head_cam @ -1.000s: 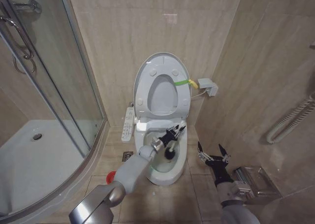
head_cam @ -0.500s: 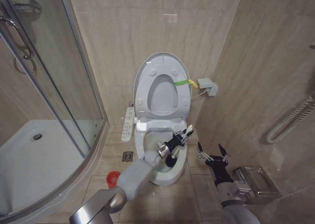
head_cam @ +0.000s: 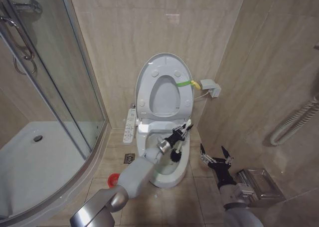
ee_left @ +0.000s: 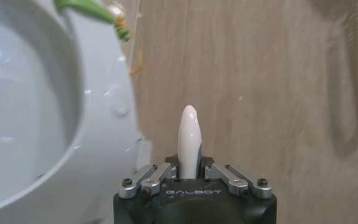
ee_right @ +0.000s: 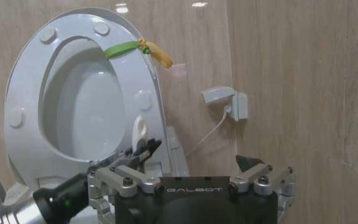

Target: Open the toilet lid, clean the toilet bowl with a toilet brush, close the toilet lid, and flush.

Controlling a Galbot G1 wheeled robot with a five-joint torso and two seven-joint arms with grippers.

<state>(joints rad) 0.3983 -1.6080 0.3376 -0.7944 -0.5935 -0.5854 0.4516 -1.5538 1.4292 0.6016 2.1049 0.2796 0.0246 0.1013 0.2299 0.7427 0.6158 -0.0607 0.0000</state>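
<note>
Beige-tiled bathroom; left fingers (head_cam: 182, 130) grip toilet brush (head_cam: 175, 155) over toilet bowl (head_cam: 185, 159); right fingers (head_cam: 215, 156) spread

The white toilet lid (head_cam: 164, 87) stands upright; the dark-headed toilet brush (head_cam: 174, 154) is inside the toilet bowl (head_cam: 167, 174).

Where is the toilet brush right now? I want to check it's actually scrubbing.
In the head view, the toilet brush is shut in the left end effector, its dark head inside the toilet bowl, below the raised toilet lid.

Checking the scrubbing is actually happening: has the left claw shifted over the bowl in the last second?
Yes. The left claw, shut on the toilet brush, swung toward the toilet bowl's right rim, then eased slightly back.
</note>
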